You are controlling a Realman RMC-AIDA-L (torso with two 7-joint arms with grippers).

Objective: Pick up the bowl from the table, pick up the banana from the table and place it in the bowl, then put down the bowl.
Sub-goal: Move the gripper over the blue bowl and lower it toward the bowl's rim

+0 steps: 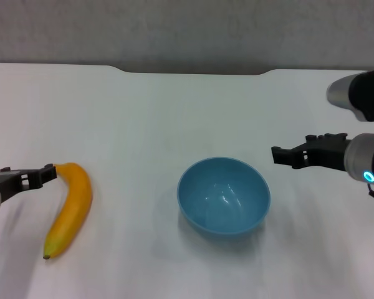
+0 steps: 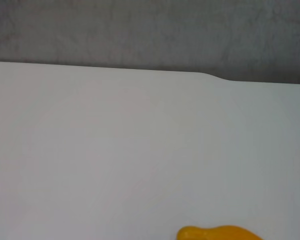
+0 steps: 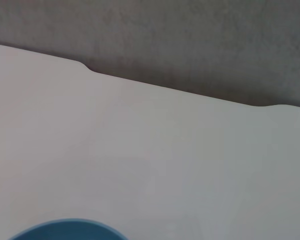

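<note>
The light-blue bowl [image 1: 223, 196] stands upright and empty on the white table [image 1: 174, 112], near the middle. Its rim also shows in the right wrist view [image 3: 67, 230]. The yellow-orange banana [image 1: 71, 208] lies on the table at the left, its dark tip toward the front edge. A bit of it also shows in the left wrist view [image 2: 217, 233]. My left gripper [image 1: 48, 173] hovers, right beside the banana's far end, on its left. My right gripper [image 1: 278, 156] hovers to the right of the bowl, a little apart from its rim, pointing at it. Neither gripper holds anything.
The table's far edge has a shallow notch [image 1: 193, 70], with a grey wall behind it. Bare white tabletop lies between the banana and the bowl and beyond them.
</note>
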